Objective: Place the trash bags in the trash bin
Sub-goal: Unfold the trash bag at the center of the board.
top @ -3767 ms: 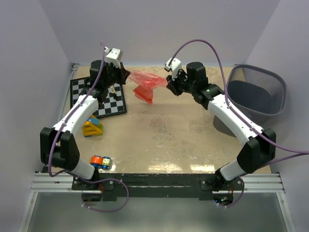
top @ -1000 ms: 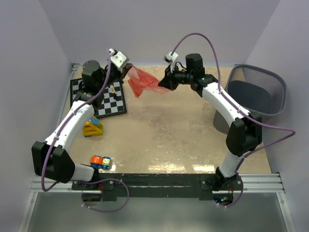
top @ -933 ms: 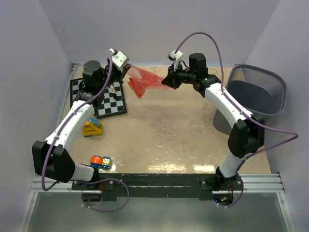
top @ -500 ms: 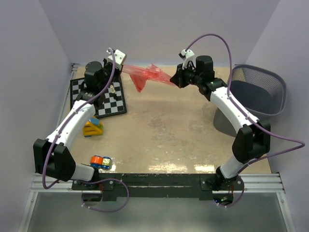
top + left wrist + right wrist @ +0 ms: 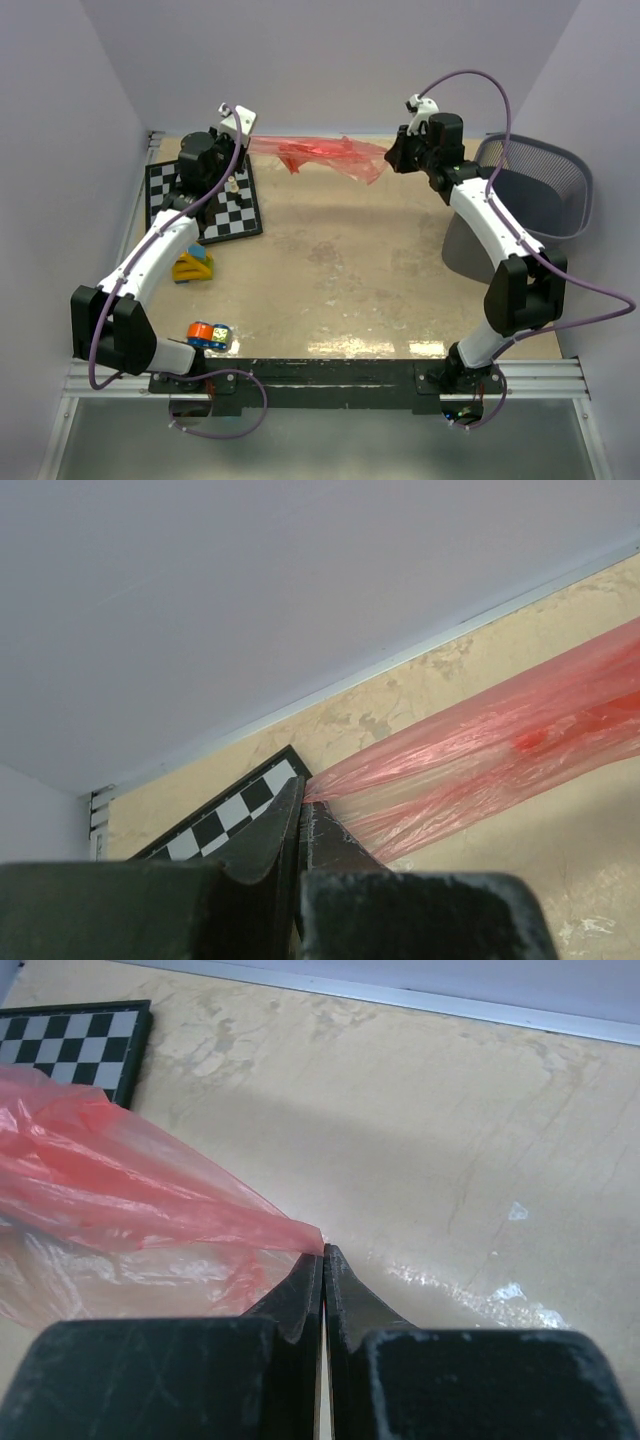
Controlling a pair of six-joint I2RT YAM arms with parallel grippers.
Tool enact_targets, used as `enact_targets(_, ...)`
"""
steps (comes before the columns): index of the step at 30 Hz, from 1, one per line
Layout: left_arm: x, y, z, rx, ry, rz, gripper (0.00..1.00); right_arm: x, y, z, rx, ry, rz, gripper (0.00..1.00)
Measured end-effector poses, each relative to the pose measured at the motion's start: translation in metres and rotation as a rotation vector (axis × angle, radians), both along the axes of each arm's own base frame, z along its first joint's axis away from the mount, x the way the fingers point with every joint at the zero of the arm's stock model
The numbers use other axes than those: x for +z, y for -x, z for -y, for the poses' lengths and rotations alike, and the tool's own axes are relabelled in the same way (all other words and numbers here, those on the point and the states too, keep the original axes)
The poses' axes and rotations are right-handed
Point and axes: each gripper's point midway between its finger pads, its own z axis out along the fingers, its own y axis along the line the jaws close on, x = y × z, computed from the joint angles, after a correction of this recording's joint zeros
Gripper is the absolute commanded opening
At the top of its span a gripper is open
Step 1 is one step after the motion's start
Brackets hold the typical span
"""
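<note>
A translucent red-orange trash bag (image 5: 325, 153) hangs stretched in the air between my two grippers at the far side of the table. My left gripper (image 5: 250, 140) is shut on the bag's left end; its closed jaws pinch the film in the left wrist view (image 5: 305, 802). My right gripper (image 5: 388, 156) is shut on the bag's right end, as the right wrist view (image 5: 322, 1252) shows with the bag (image 5: 120, 1210) spreading to the left. The dark grey wire-mesh trash bin (image 5: 530, 190) stands at the right, just right of my right arm.
A black-and-white chessboard (image 5: 205, 200) lies at the back left under my left arm. A yellow and blue toy (image 5: 191, 264) sits near it. A small orange and blue object (image 5: 207, 334) lies by the left arm's base. Walls close in on three sides.
Both grippers have moved apart and the right one toward the bin. The bag, bunched and drooping earlier, is now pulled out long and nearly flat between them.
</note>
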Motion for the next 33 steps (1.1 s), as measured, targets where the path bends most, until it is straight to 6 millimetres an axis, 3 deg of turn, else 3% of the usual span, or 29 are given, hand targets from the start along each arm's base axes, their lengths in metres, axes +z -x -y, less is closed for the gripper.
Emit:
enact_targets(14, 0.000, -0.003, -0.016, 0.091, 0.000, 0.003, 0.00, -0.006, -0.006, 0.037, -0.184, 0.074, -0.006, 0.00)
enact_targets(21, 0.000, -0.003, -0.017, 0.107, 0.017, 0.001, 0.00, -0.006, -0.007, 0.041, -0.206, 0.085, -0.004, 0.00)
enact_targets(22, 0.000, -0.003, -0.017, 0.108, 0.018, 0.001, 0.00, -0.006, -0.007, 0.041, -0.206, 0.086, -0.004, 0.02)
enact_targets(25, 0.001, -0.003, -0.016, 0.103, 0.022, 0.002, 0.00, -0.006, -0.005, 0.035, -0.153, 0.093, 0.003, 0.37)
enact_targets(27, 0.004, 0.000, -0.008, 0.044, 0.035, 0.007, 0.00, -0.005, -0.002, 0.026, -0.081, 0.096, 0.012, 0.52)
enact_targets(30, 0.018, 0.010, 0.020, -0.109, 0.079, 0.033, 0.00, 0.006, 0.004, 0.015, 0.023, 0.109, 0.041, 0.65)
enact_targets(33, 0.032, 0.022, 0.048, -0.225, 0.115, 0.064, 0.00, 0.033, 0.013, 0.014, 0.075, 0.152, 0.086, 0.70)
